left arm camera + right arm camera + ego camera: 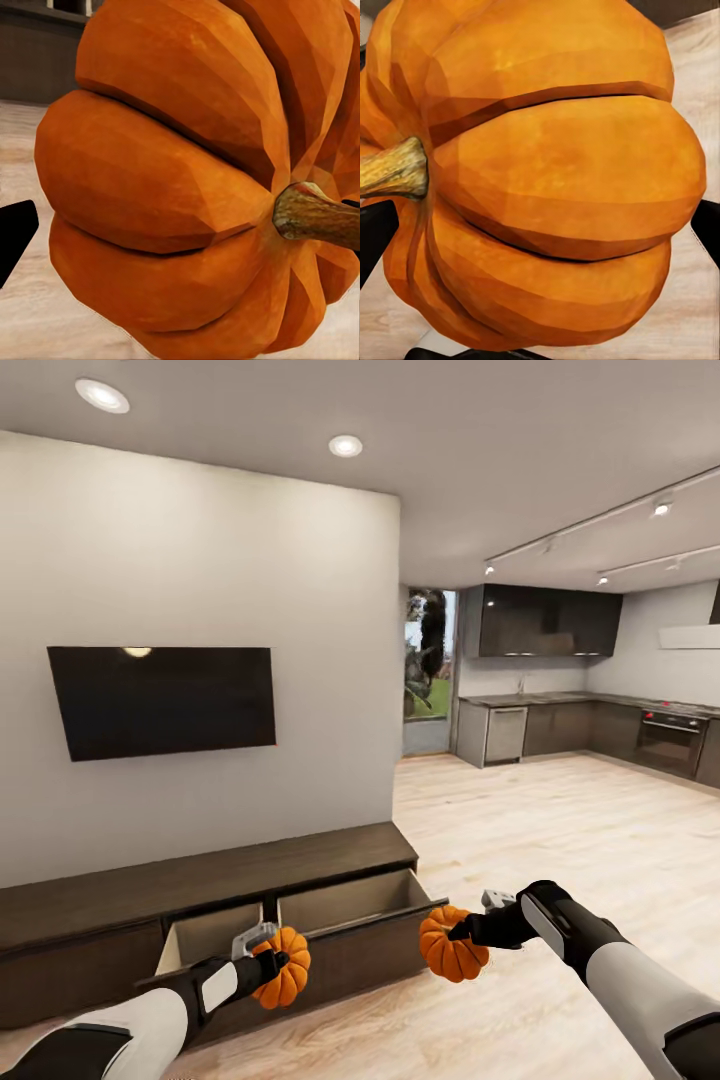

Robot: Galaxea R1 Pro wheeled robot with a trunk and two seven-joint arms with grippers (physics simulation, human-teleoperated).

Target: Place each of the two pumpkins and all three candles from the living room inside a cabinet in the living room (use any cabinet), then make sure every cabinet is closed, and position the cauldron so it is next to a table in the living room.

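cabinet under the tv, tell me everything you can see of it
The cabinet is a long, low dark-brown wooden unit against the grey wall under the TV, standing on the pale wood floor. Two of its wide drawers are pulled open, showing pale, seemingly empty interiors; the front at the far left is shut. Both held pumpkins hang in front of it, outside the drawers.

Left gripper [272,963] clamps pumpkin [284,966] before open drawer [300,920] of dark cabinet [120,920]; right gripper [462,932] grips second pumpkin [452,945] beside drawer's corner, above pale wood floor [520,830]. Black TV [165,700] on wall; kitchen [590,700] beyond.
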